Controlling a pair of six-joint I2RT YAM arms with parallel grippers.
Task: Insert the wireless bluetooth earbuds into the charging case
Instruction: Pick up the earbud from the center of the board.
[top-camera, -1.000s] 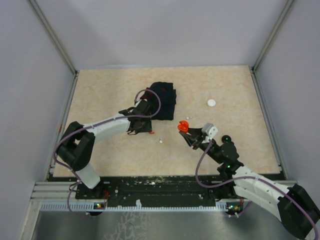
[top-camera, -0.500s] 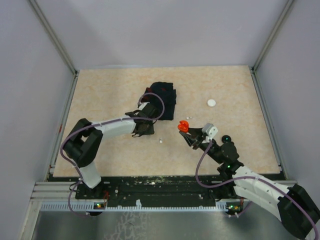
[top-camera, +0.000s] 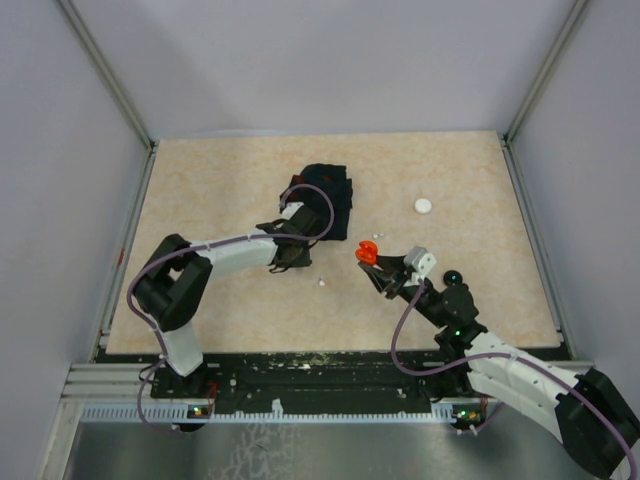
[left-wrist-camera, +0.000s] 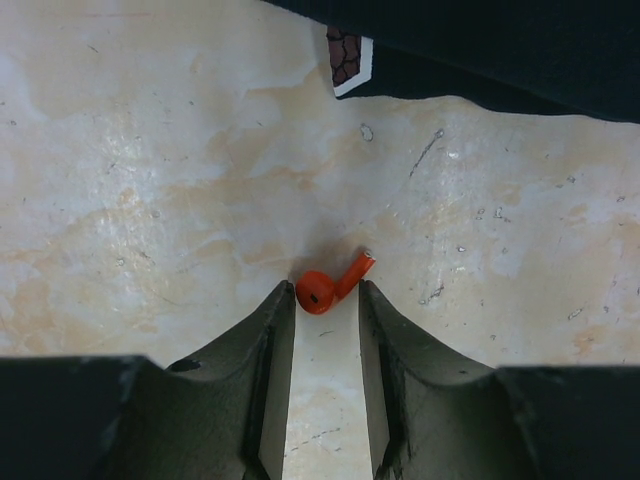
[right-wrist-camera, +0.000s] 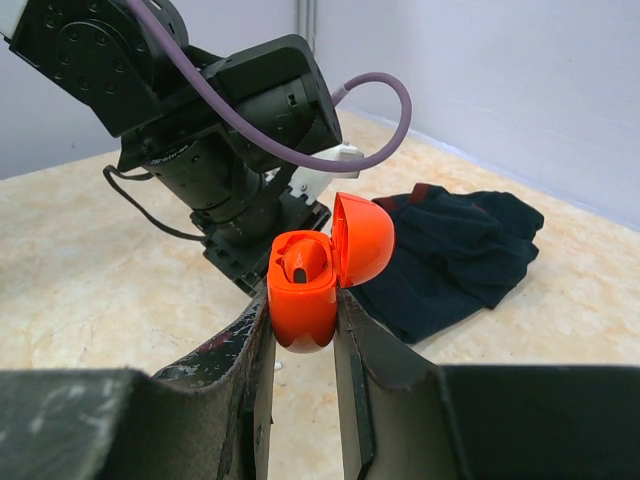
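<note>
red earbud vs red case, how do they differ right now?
Pose: the earbud lies flat on the table at the left hand's open fingertips, ungripped; the case is clamped in the right hand, off the table. Shape: the earbud is a small bulb with a stem; the case is a bigger egg, lid hinged open. Both are glossy orange-red.

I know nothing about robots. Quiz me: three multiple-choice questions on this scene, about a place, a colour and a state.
1. Where is the earbud? A on the table, at the left gripper's tips; B in the air; C out of sight.
2. The case is: A white; B orange; C blue.
3. Its lid is: A open; B shut; C missing.
Answers: A, it lies there in the left wrist view; B, orange in the right gripper; A, the lid stands tipped back.
</note>
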